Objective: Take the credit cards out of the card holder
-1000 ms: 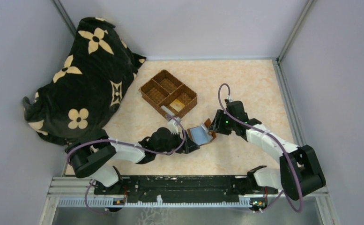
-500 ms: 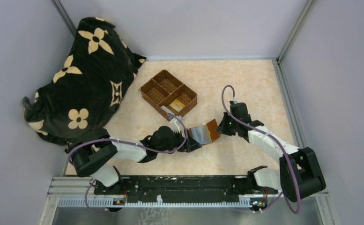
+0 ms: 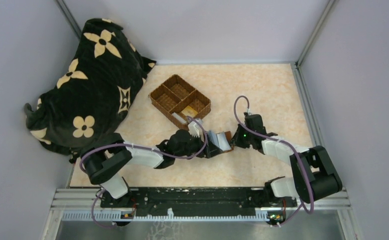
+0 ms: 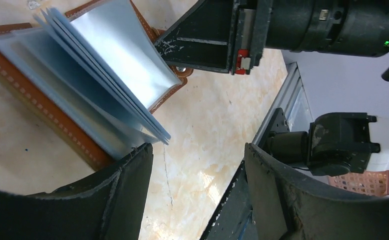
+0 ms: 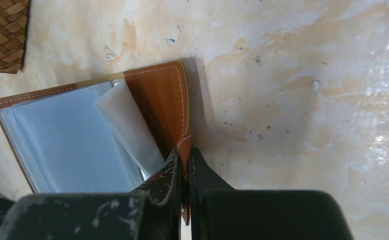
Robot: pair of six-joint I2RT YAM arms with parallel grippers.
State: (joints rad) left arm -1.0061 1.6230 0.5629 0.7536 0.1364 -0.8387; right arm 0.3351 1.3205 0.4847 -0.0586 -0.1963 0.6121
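Note:
The card holder (image 3: 221, 139) lies open at mid-table, a reddish-brown cover (image 5: 161, 99) with grey-blue plastic leaves (image 4: 113, 70) fanned upward. My right gripper (image 5: 186, 159) is shut on the cover's right edge, where a thin brown strip shows between the fingers. My left gripper (image 4: 198, 167) is open just left of the holder, and its left finger (image 4: 127, 192) rests against the holder's lower edge with nothing between the jaws. A gold-tan card (image 3: 196, 106) lies in the basket's right compartment. A whitish card (image 3: 177, 118) leans at the basket's near edge. No cards are discernible inside the leaves.
The woven three-compartment basket (image 3: 168, 103) stands just behind the holder; its corner (image 5: 2, 35) shows in the right wrist view. A black flower-patterned bag (image 3: 89, 80) fills the back left. Grey walls close the table on three sides.
My right gripper has shut on the holder's cover edge and drawn closer to the left gripper. The left arm shifted right. The holder's leaves now stand fanned instead of lying flat.

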